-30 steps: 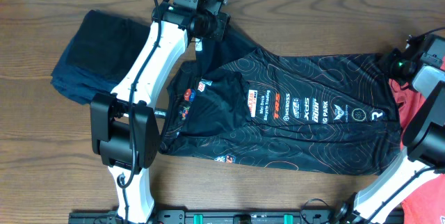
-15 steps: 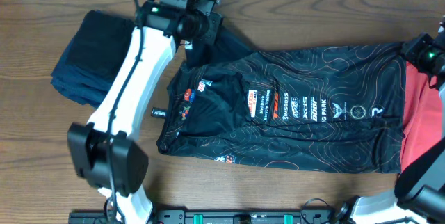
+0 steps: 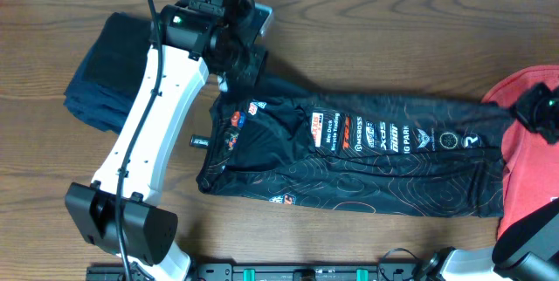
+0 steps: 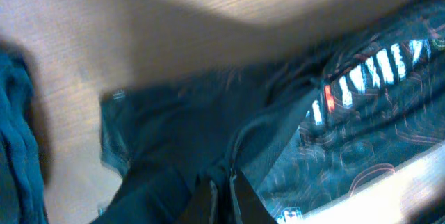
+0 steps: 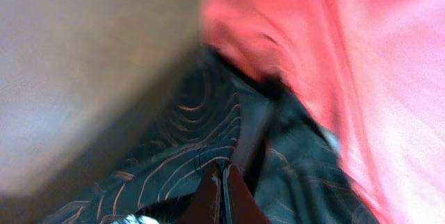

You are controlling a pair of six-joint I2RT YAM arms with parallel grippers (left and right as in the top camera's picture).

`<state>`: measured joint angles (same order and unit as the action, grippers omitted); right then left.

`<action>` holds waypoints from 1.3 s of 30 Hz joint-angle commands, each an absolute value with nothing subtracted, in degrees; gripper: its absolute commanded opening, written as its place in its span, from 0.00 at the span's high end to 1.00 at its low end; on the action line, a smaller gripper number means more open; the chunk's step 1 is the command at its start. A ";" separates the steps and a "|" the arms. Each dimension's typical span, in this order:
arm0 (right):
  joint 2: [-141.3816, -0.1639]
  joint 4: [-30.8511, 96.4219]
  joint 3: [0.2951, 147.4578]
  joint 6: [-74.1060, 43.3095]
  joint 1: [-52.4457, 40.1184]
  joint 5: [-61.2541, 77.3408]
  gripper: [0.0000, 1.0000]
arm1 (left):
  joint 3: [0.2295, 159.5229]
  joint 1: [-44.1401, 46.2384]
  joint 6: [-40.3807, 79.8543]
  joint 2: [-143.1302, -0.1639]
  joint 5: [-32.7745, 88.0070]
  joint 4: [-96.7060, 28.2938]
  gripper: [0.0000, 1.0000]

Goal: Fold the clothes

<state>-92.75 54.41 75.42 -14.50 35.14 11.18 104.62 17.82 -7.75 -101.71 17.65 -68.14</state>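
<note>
The black jersey [image 3: 367,154] lies stretched across the table [image 3: 349,19], long axis running left to right, its printed logos reading sideways from the near edge. A red T-shirt [image 3: 528,172] touches its right end, and a navy pile [image 3: 100,67] sits at the far left. The wrist and overhead views show the grips: the left gripper [image 4: 221,200] and the right gripper [image 5: 222,189] each seem, through blur, pinched narrow on jersey cloth.
</note>
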 commanded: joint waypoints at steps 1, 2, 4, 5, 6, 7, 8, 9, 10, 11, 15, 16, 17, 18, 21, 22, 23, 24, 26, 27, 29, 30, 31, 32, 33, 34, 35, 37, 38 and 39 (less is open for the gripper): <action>-91.72 56.88 75.75 -16.51 35.64 0.14 0.99 | 105.23 17.98 -8.27 -100.73 17.32 -71.64 0.94; -91.72 57.80 75.75 -17.61 35.62 -1.76 0.99 | 105.23 17.98 -8.29 -100.73 17.32 -72.82 0.94; -91.74 59.11 75.72 -18.79 35.64 -4.43 0.99 | 105.23 17.98 -8.32 -100.73 17.32 -74.65 0.94; -91.74 59.57 75.70 -18.87 35.62 -5.21 0.99 | 105.14 17.98 -8.29 -100.73 17.32 -75.46 0.94; -91.74 59.96 75.64 -18.87 35.62 -5.37 0.99 | 104.97 17.98 -8.29 -100.73 17.32 -76.23 0.94; -91.77 60.42 75.61 -18.85 35.62 -5.37 0.98 | 104.73 17.98 -8.29 -100.73 17.32 -76.88 0.94; -91.85 60.90 75.57 -18.85 35.62 -5.50 0.98 | 104.36 17.98 -8.29 -100.73 17.32 -77.54 0.94; -91.85 61.52 75.42 -18.85 35.62 -6.17 0.98 | 103.79 17.98 -8.29 -100.73 17.32 -78.24 0.94; -91.88 61.71 75.16 -18.87 35.62 -6.92 0.98 | 103.18 17.98 -8.29 -100.73 17.32 -78.67 0.94; -91.85 61.80 74.76 -18.87 35.64 -7.90 0.98 | 102.48 17.98 -8.29 -100.73 17.32 -79.00 0.94; -91.85 61.98 71.99 -19.90 35.66 -9.96 0.98 | 98.54 17.98 -8.29 -100.73 17.30 -79.07 0.94; -91.85 61.80 71.16 -20.49 35.68 -10.61 0.97 | 97.58 17.98 -8.29 -100.73 17.32 -78.98 0.94; -91.88 61.45 70.28 -21.12 35.68 -11.07 0.97 | 96.68 17.98 -8.29 -100.73 17.32 -78.98 0.94; -91.88 60.86 69.30 -21.45 35.68 -11.14 0.97 | 95.64 17.98 -8.29 -100.73 17.32 -78.96 0.94; -91.88 59.79 67.37 -22.72 35.68 -11.11 0.97 | 93.34 17.98 -8.29 -100.73 17.32 -78.83 0.94; -91.88 59.77 67.00 -22.98 35.68 -11.14 0.97 | 92.75 17.98 -8.29 -100.73 17.32 -78.83 0.94; -91.88 59.75 66.63 -22.96 35.68 -11.25 0.98 | 92.25 17.98 -8.29 -100.73 17.34 -78.85 0.94; -91.88 59.77 66.43 -23.22 35.68 -11.53 0.98 | 91.77 17.98 -8.27 -100.73 17.34 -78.85 0.93; -91.88 59.75 66.06 -23.77 35.68 -12.38 0.98 | 90.74 17.98 -8.27 -100.73 17.37 -78.83 0.93; -91.88 59.77 65.93 -23.79 35.66 -12.99 0.98 | 90.24 17.98 -8.23 -100.73 17.58 -78.87 0.93; -91.88 60.03 65.82 -24.05 35.66 -14.85 0.99 | 89.23 17.98 -8.01 -100.73 19.09 -79.05 0.92; -91.88 60.20 65.82 -24.60 35.66 -15.77 0.99 | 88.64 17.98 -8.01 -100.73 20.38 -79.05 0.93; -91.85 60.36 65.82 -25.39 35.66 -16.88 0.99 | 88.09 17.98 -8.01 -100.73 21.45 -79.05 0.92; -91.85 60.49 65.82 -25.78 35.68 -17.39 0.99 | 87.74 17.98 -7.92 -100.73 21.89 -79.05 0.93; -91.88 60.58 65.82 -25.93 35.66 -17.87 0.99 | 87.33 17.98 -7.66 -100.73 21.93 -79.07 0.92; -91.88 60.62 65.82 -25.96 35.66 -18.28 0.99 | 86.98 17.98 -7.62 -100.73 21.93 -79.26 0.93; -91.88 60.62 65.82 -26.17 35.68 -18.76 0.99 | 86.72 17.98 -7.57 -100.73 21.93 -79.50 0.92; -91.88 60.51 65.82 -26.37 35.66 -19.51 0.99 | 86.41 17.98 -7.20 -100.73 21.91 -80.38 0.93; -91.88 60.42 65.82 -26.37 35.66 -19.51 0.99 | 86.41 17.98 -7.20 -100.73 21.93 -80.84 0.92; -91.88 60.42 65.84 -26.37 35.66 -19.51 0.99 | 86.39 17.98 -7.20 -100.73 21.93 -81.17 0.92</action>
